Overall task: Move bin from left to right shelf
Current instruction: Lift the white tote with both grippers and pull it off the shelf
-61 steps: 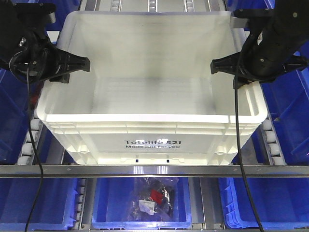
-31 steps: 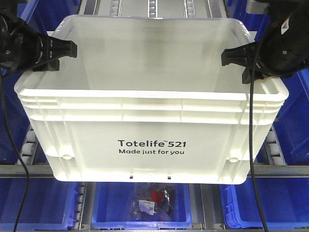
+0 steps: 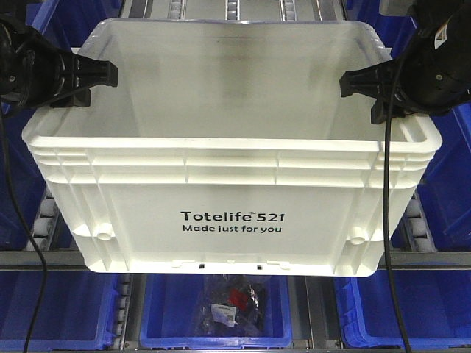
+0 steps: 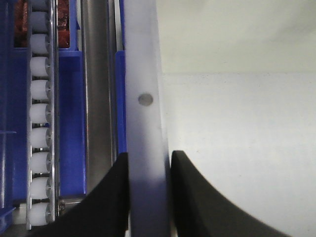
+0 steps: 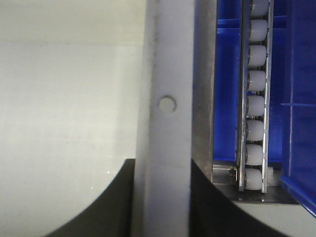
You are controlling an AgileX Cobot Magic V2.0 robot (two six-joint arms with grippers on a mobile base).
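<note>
Shows large white bin (image 3: 232, 191) between both grippers, front wall overlapping silver front rail (image 3: 44, 259) of shelf (image 3: 423, 220). Left gripper (image 4: 148, 165): fingers pinching left rim, one inside wall, one outside. Right gripper (image 5: 160, 170): same pinch on right rim. Cannot make out bin underside or contact with rollers (image 4: 39, 123); finger bases cut off at frame edge.

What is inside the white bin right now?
Nothing visible: the bin looks empty, bare white walls in the front view, bare floor in both wrist views. Its near wall hides the floor's front strip.
</note>
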